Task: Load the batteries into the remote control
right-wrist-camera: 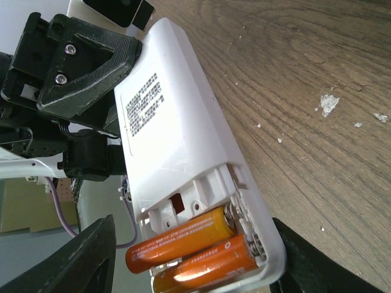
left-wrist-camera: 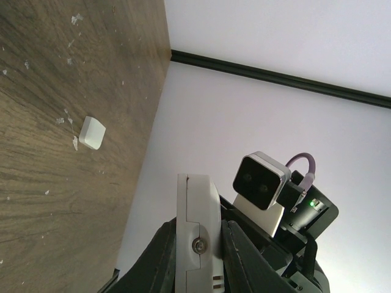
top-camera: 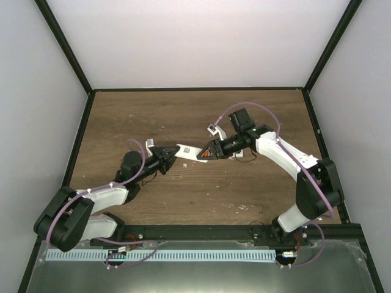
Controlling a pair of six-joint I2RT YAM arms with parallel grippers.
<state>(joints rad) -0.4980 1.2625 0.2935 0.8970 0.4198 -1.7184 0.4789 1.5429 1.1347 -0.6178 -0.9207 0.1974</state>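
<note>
Wooden table (top-camera: 250, 97) below; left gripper (top-camera: 173, 154) clamps the remote control (right-wrist-camera: 171, 122) up off it, guessing so the part-open right gripper (top-camera: 211, 151) can nudge both batteries (right-wrist-camera: 183, 241) in.

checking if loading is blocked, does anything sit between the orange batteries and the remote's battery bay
Nothing visible does. Both orange cylindrical batteries already lie in the open bay of the white rectangular remote control, held by the left gripper. The small white cover piece lies apart on the wooden table.

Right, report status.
Left gripper shut on remote control. Right gripper straddling its battery end, grip unclear. Both batteries in it. Cover off, on table.
</note>
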